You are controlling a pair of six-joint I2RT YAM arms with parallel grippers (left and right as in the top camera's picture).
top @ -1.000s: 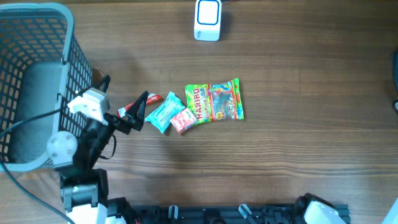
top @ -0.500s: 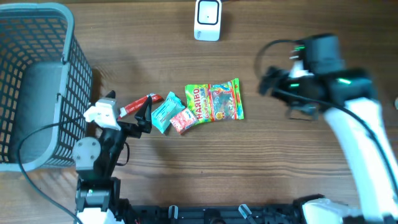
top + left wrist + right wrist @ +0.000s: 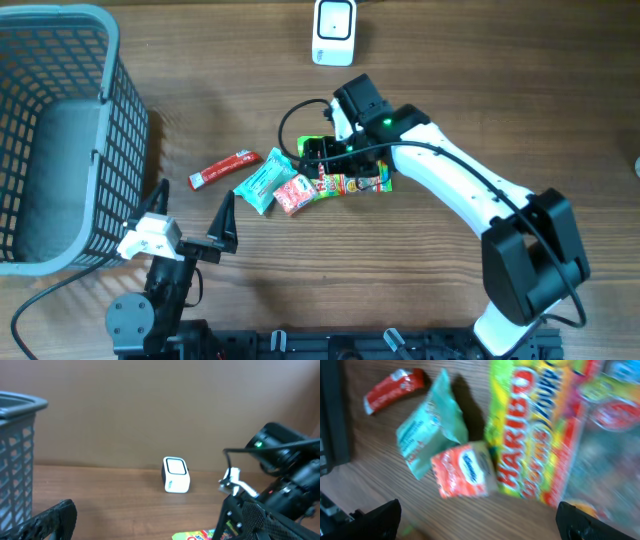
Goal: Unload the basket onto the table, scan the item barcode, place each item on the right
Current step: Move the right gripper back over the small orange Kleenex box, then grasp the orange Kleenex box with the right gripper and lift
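Observation:
Four snack items lie mid-table: a Haribo bag (image 3: pixel 362 182) (image 3: pixel 540 435), an orange-red packet (image 3: pixel 295 193) (image 3: pixel 465 470), a teal packet (image 3: pixel 260 181) (image 3: pixel 427 430) and a red bar (image 3: pixel 225 168) (image 3: pixel 392 390). The white scanner (image 3: pixel 334 32) (image 3: pixel 176 475) stands at the far edge. My right gripper (image 3: pixel 345 160) (image 3: pixel 480 530) hovers open just above the Haribo bag, its fingers spread wide over the bag and the orange-red packet, holding nothing. My left gripper (image 3: pixel 192 215) (image 3: pixel 150 530) is open and empty near the front left, short of the pile. No barcode is visible.
A grey plastic basket (image 3: pixel 55 130) (image 3: pixel 15 460) fills the left side, close to my left arm. The right arm (image 3: pixel 470 190) (image 3: pixel 285 470) stretches across the table from the front right, and its cable loops above the snacks.
The right arm has swung in from the right and come down over the Haribo bag. The left arm has pulled back from the snacks toward the front edge. Both grippers stayed open.

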